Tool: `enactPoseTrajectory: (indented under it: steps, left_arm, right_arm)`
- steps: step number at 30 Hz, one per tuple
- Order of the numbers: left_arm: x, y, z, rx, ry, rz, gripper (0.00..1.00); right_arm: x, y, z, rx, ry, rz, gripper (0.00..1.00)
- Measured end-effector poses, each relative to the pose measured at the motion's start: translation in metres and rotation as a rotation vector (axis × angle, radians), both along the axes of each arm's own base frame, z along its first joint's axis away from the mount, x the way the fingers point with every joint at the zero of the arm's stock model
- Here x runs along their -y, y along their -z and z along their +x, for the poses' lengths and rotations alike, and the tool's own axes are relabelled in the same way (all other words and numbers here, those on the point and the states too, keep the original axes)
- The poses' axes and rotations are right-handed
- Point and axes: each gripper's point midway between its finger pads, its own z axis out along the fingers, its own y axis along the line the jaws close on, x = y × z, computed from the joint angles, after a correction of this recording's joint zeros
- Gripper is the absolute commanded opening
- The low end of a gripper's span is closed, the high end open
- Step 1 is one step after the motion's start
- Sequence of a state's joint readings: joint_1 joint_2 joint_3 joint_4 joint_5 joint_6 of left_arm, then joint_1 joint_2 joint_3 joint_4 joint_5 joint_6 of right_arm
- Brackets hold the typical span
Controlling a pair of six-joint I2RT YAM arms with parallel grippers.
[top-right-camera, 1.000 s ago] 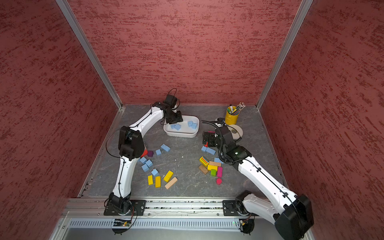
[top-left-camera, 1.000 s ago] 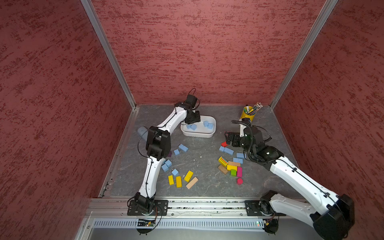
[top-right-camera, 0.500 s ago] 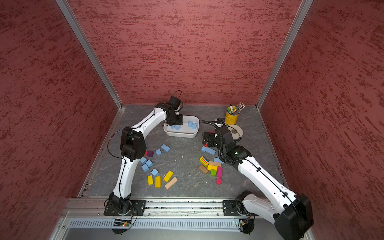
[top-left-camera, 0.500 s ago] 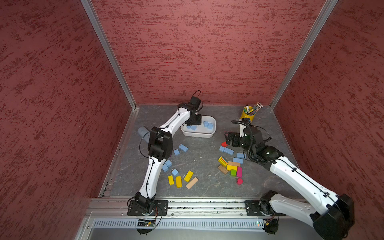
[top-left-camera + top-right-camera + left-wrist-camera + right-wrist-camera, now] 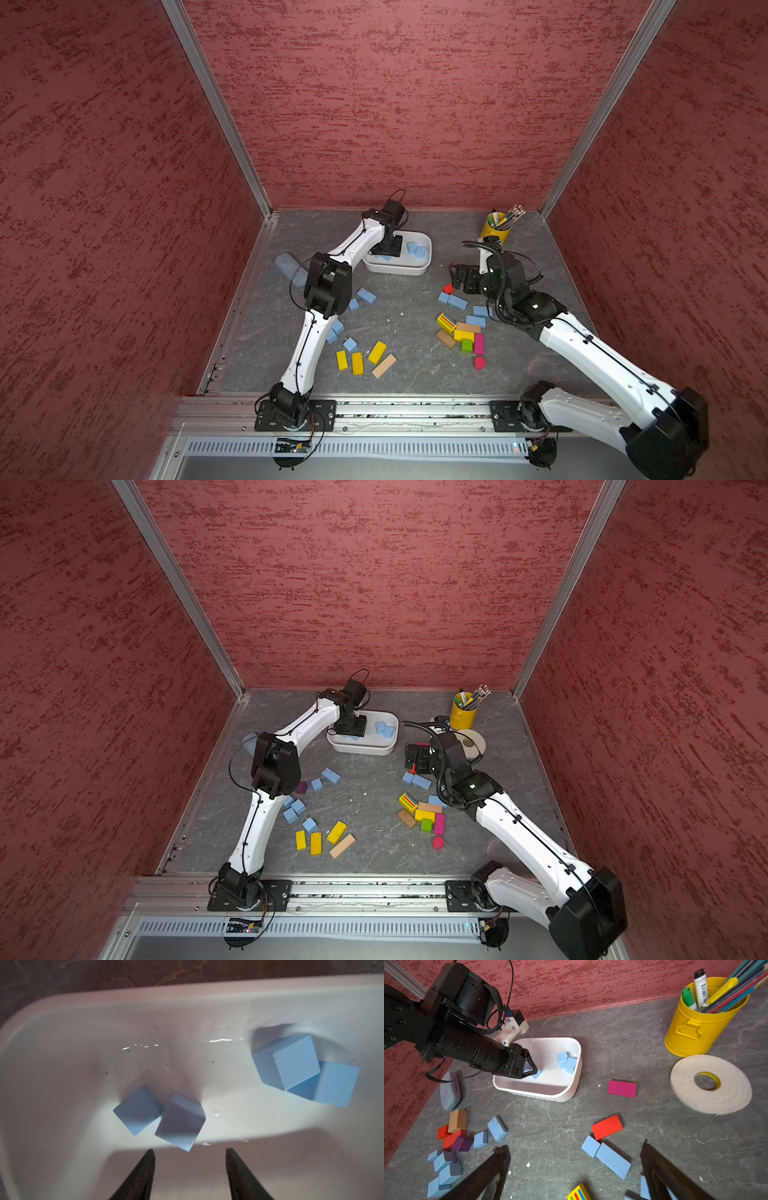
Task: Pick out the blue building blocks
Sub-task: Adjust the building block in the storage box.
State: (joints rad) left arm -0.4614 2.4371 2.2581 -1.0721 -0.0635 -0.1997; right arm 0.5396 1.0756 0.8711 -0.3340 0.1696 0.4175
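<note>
Several blue building blocks lie in a white tub point(image 5: 415, 270) at the back: two cubes point(image 5: 160, 1113) just ahead of my left gripper point(image 5: 190, 1153), two more point(image 5: 291, 1061) stacked at the tub's other end. The left gripper point(image 5: 388, 249) hangs inside the tub, open, with nothing between its fingers. More blue blocks lie on the table: a cluster point(image 5: 335, 328) by the left arm, and a flat brick point(image 5: 612, 1160) with a small one point(image 5: 590, 1146) ahead of my right gripper point(image 5: 575, 1149). The right gripper point(image 5: 455, 278) hovers well above the table there, open and holding nothing.
Yellow, wood, green, magenta and red blocks point(image 5: 463, 334) are scattered near the front. A yellow pen tin point(image 5: 496, 230) and a tape roll point(image 5: 710, 1084) stand at the back right. A grey oval pad point(image 5: 289, 268) lies by the left wall.
My left wrist has shifted slightly over the tub and its jaws stand a little wider. The right arm has not moved.
</note>
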Motion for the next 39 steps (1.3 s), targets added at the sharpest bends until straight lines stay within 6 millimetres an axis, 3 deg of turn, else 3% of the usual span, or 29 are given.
enactPoseTrajectory:
  steps: [6,13,18,23,35,39]
  left_arm:
    - [0.001,0.000,0.006,0.014,0.011,0.010,0.50]
    - [0.000,0.020,0.007,-0.015,0.015,0.034,0.49]
    - [-0.001,0.026,0.005,-0.028,0.020,0.042,0.36]
    - [0.001,0.020,0.008,-0.015,0.022,0.034,0.29]
    - [0.018,0.012,0.021,0.013,-0.013,-0.065,0.26]
    - [0.026,0.022,0.026,0.006,-0.024,-0.100,0.25]
  right_arm:
    - [0.000,0.001,0.000,-0.002,0.000,-0.001,0.99]
    - [0.000,0.001,0.000,-0.002,0.000,-0.001,0.99]
    - [0.000,0.002,0.000,-0.003,0.000,-0.002,0.99]
    - [0.000,0.003,-0.001,-0.006,0.000,-0.004,0.99]
    - [0.001,0.009,-0.002,-0.016,-0.001,-0.014,0.99]
    - [0.002,0.009,-0.002,-0.018,0.001,-0.020,0.99]
